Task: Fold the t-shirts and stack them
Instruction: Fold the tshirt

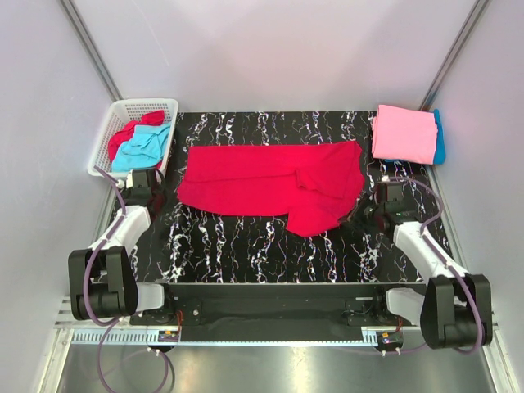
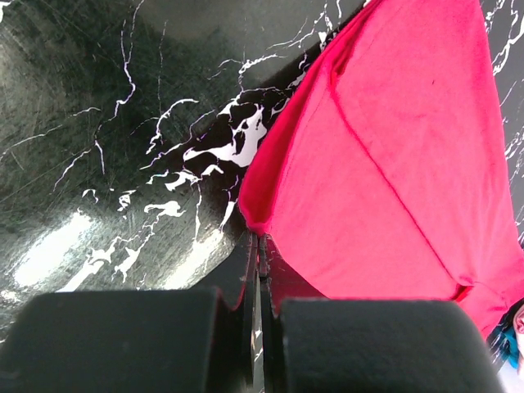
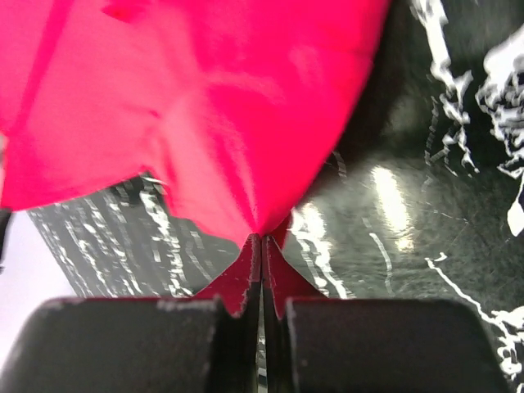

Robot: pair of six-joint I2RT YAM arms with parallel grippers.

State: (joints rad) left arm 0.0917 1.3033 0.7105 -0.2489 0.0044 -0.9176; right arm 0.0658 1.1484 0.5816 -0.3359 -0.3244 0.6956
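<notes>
A crimson red t-shirt (image 1: 270, 184) lies spread across the black marble table, with its right part folded over and a flap hanging toward the front. My left gripper (image 1: 166, 196) is shut on the shirt's left corner; in the left wrist view the tips (image 2: 259, 237) pinch the cloth (image 2: 393, 164). My right gripper (image 1: 361, 214) is shut on the shirt's right edge; in the right wrist view the tips (image 3: 262, 239) pinch a gathered point of cloth (image 3: 205, 106). A folded pink t-shirt (image 1: 404, 133) lies on a folded turquoise one (image 1: 440, 139) at the back right.
A white lattice basket (image 1: 123, 106) stands at the back left, holding a red shirt (image 1: 131, 131) and a turquoise shirt (image 1: 143, 149). Grey walls enclose the table (image 1: 246, 246) on three sides.
</notes>
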